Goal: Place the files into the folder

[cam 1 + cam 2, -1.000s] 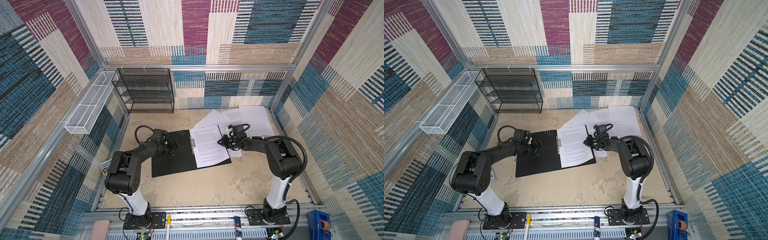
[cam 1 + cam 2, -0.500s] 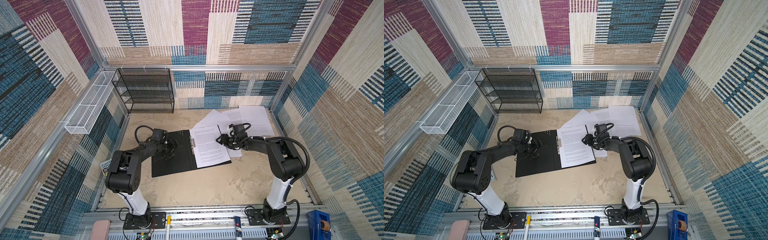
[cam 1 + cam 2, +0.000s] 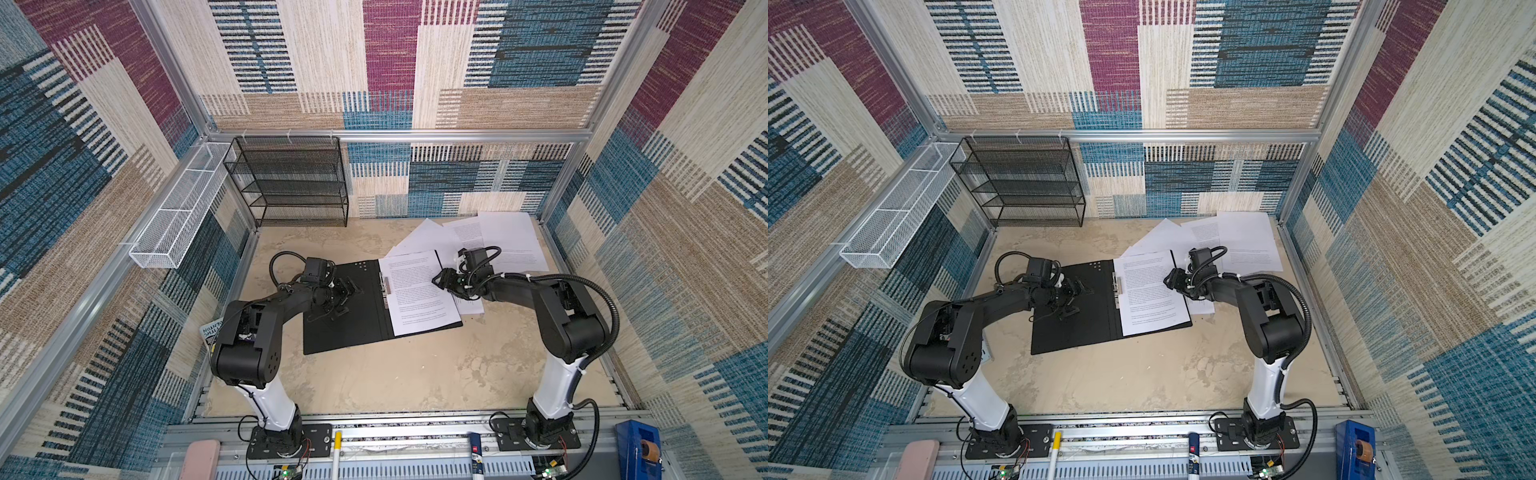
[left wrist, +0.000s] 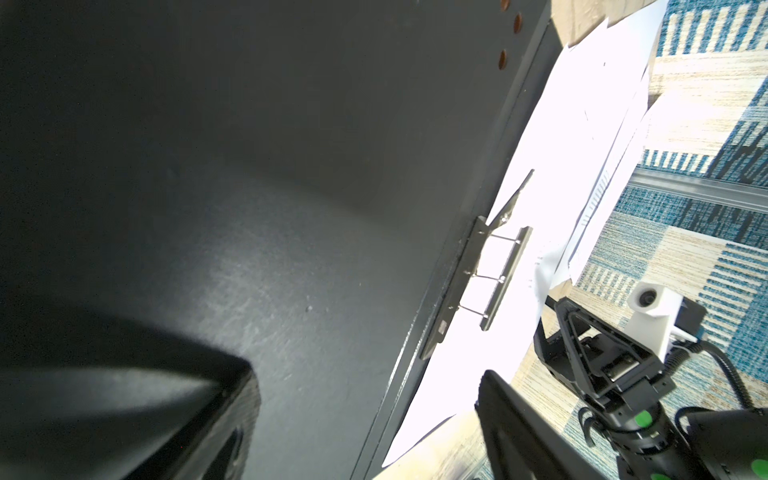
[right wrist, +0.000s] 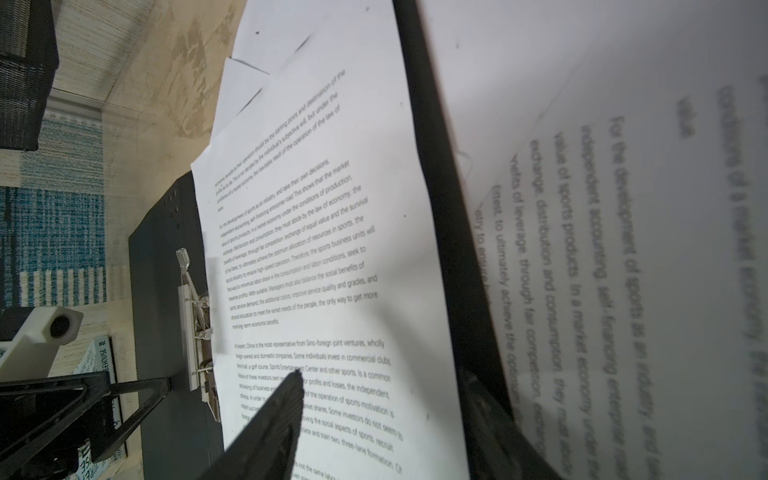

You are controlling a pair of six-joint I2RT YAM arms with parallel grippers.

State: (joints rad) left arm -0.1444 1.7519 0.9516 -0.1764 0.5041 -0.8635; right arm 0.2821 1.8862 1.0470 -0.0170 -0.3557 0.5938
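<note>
Left end effector (image 3: 344,297) hangs low over the bare black inside of the folder (image 3: 353,332), its jaws spread wide with nothing between them. The folder lies open flat on the worktop (image 3: 395,382). Whether the fingertips touch the black panel cannot be told. Just ahead of them runs the metal spine clip (image 3: 386,286). Past the clip, a printed sheet (image 3: 419,299) lies on the folder's other half with one edge at the clip.

Right end effector (image 3: 441,281) faces the left one from across that sheet and hovers over its far edge with jaws apart. In the right wrist view the sheet lies flat between the fingers (image 5: 270,424), pinched by neither. Below its wrist a second sheet (image 3: 471,307) juts out beside the folder's edge; whether it lies over or under that edge cannot be told. Behind it, away from the folder, more files (image 3: 507,237) lie fanned and overlapping on the worktop, some blank side up.

Back by the left arm's elbow, a book (image 3: 210,330) peeks out, mostly hidden. Well beyond both end effectors, a black mesh rack (image 3: 291,183) stands against the back wall.
</note>
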